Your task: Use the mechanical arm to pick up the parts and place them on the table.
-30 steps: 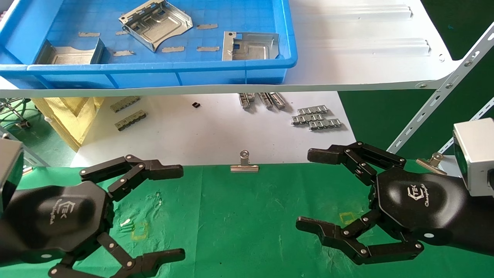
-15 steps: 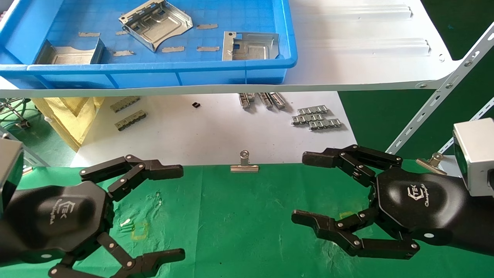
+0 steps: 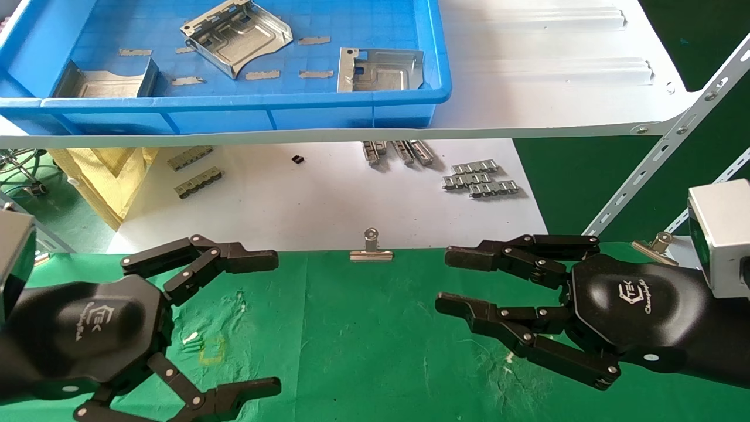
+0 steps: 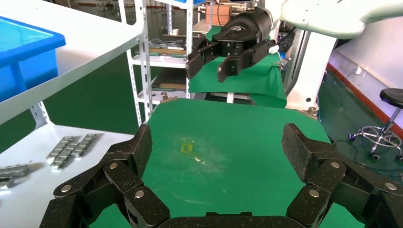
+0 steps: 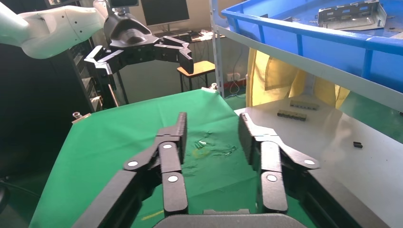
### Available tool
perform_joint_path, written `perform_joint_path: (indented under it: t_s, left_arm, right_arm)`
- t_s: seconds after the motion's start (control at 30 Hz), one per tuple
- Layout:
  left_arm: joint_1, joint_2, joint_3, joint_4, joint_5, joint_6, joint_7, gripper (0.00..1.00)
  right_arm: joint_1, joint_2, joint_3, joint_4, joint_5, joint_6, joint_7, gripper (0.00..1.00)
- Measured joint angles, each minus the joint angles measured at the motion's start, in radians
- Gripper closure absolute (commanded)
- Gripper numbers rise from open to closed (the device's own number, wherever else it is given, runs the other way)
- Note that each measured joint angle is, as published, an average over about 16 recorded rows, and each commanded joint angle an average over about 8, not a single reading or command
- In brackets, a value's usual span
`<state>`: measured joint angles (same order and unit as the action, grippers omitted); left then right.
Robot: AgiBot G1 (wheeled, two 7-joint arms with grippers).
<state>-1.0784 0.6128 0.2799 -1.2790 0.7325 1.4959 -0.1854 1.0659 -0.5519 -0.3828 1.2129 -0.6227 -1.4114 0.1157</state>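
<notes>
Three silver parts lie in the blue bin (image 3: 234,106) on the white shelf: one at the back (image 3: 237,36), one at the right (image 3: 379,70), one at the left (image 3: 105,83). The mechanical arm's left gripper (image 3: 266,323) hovers over the green table (image 3: 363,346) at the lower left, wide open and empty. My right gripper (image 3: 449,280) hangs over the table's right side, its fingers narrowed but apart, holding nothing. In the wrist views only green cloth shows between the left gripper's (image 4: 216,152) jaws and between the right gripper's (image 5: 211,135).
A white board (image 3: 328,199) behind the cloth carries grey link strips (image 3: 480,179) and a small black piece (image 3: 297,159). A binder clip (image 3: 371,251) pins the cloth's far edge. The shelf (image 3: 556,88) overhangs the board, and its slanted strut (image 3: 656,158) runs down at the right.
The right gripper's fingers have drawn closer together and its tips have shifted slightly left. The left arm and the parts have not moved.
</notes>
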Motion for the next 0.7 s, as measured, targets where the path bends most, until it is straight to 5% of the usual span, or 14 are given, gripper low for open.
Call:
perform_joint_path:
  t_s: [0.43,0.7]
  left_arm:
    - [-0.018,0.003,0.001,0.003,0.009,-0.006,-0.005,0.0]
    - [-0.201,0.058,0.029,0.094,0.102,-0.041,-0.022,0.0]
  right_arm:
    - [0.0,0.0,0.0,0.0,0.0,0.0,0.0,1.0]
    - [0.0,0.0,0.0,0.0,0.0,0.0,0.0,1.0]
